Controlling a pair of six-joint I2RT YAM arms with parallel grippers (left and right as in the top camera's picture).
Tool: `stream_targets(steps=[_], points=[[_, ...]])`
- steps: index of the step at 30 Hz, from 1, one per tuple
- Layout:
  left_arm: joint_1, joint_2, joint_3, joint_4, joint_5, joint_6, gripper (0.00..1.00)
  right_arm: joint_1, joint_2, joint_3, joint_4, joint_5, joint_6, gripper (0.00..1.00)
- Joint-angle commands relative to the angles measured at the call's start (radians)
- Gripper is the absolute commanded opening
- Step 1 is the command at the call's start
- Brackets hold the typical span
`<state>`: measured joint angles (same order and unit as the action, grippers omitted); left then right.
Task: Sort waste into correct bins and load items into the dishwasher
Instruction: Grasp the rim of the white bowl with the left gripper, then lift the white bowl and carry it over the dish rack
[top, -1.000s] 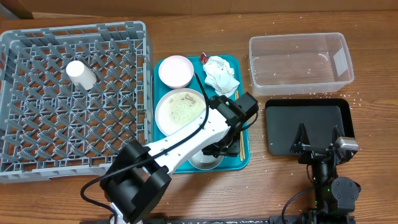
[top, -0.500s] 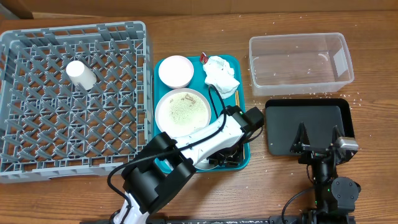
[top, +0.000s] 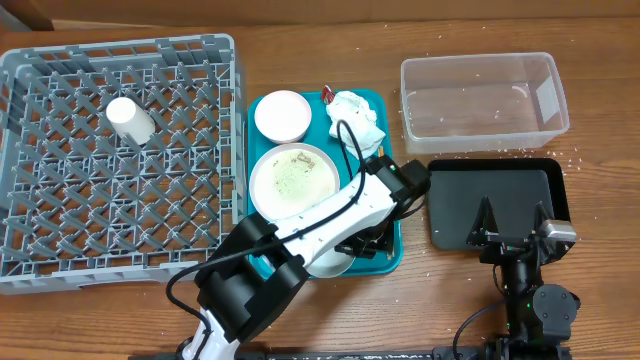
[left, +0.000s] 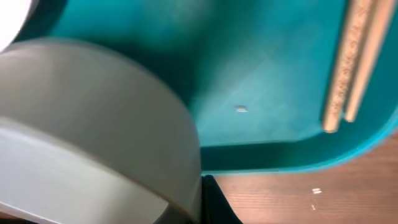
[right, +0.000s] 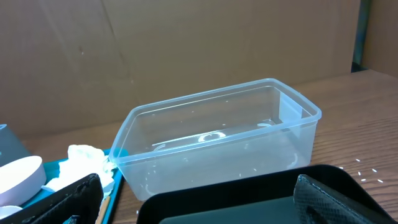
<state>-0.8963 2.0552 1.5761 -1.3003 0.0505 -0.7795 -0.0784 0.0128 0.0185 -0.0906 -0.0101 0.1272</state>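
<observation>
The white round bowl (top: 328, 262) sits at the near end of the teal plastic serving tray (left: 267, 62), close to the middle of the tray's near edge. The left claw (top: 368, 240) has come down on the bowl's right-hand edge. A second ago its jaws stood part open above that edge; now they are pinched fully together. In the wrist view the bowl's wall runs right up against a dark finger, so the rim looks caught between them. That points to the grasp being made, with the bowl ready to lift out toward the large square grey plastic dish rack (top: 120, 44) just left of the tray, where a small white cup (top: 130, 118) already lies. The thin wooden chopsticks (left: 348, 68) lie along the tray's right side, near the claw but apart from it. Farther up the tray are the round white plate (top: 292, 180) dusted with pale rice-like grains and a small white bowl (top: 282, 114). A crumpled white paper napkin (top: 355, 115) and a small red snack wrapper (top: 327, 93) lie at the far end, none of them sorted yet. Right of the tray on the wooden counter stand the clear plastic rectangular tub (top: 480, 60) and the shallow black rectangular tray (top: 450, 190). The right claw (top: 512, 218) waits at the black tray's near edge, spread wide and holding nothing.
</observation>
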Motion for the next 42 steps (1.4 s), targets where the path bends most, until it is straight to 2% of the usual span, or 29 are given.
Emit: stream_targets(steps=[1, 7, 12, 16, 20, 25, 27, 31, 35, 42], points=[[0.0, 0.001, 0.079, -0.046, -0.018, 0.021, 0.04, -0.003, -0.01, -0.011, 0.006, 0.009, -0.001, 1.0], [0.018, -0.006, 0.225, -0.181, -0.04, 0.067, 0.04, -0.003, -0.01, -0.01, 0.006, 0.009, -0.001, 1.0], [0.116, -0.03, 0.379, -0.341, -0.093, 0.104, 0.04, -0.003, -0.01, -0.011, 0.006, 0.009, -0.001, 1.0], [0.269, -0.103, 0.436, -0.389, -0.155, 0.152, 0.04, -0.003, -0.01, -0.01, 0.006, 0.009, -0.001, 1.0], [0.491, -0.192, 0.446, -0.386, -0.126, 0.222, 0.04, -0.003, -0.01, -0.01, 0.006, 0.009, -0.001, 1.0], [0.861, -0.237, 0.446, -0.336, 0.115, 0.44, 0.04, -0.003, -0.01, -0.01, 0.006, 0.009, -0.001, 1.0], [0.991, -0.231, 0.439, -0.286, 0.235, 0.566, 0.04, -0.003, -0.01, -0.011, 0.006, 0.009, -0.001, 1.0], [1.192, -0.206, 0.411, -0.19, 0.502, 0.802, 0.04, -0.003, -0.01, -0.011, 0.006, 0.009, -0.001, 1.0], [1.321, -0.163, 0.372, -0.141, 0.73, 0.956, 0.04, -0.003, -0.01, -0.011, 0.006, 0.009, -0.001, 1.0], [1.437, -0.103, 0.306, -0.193, 1.035, 1.201, 0.04, -0.003, -0.01, -0.01, 0.006, 0.009, -0.001, 1.0]])
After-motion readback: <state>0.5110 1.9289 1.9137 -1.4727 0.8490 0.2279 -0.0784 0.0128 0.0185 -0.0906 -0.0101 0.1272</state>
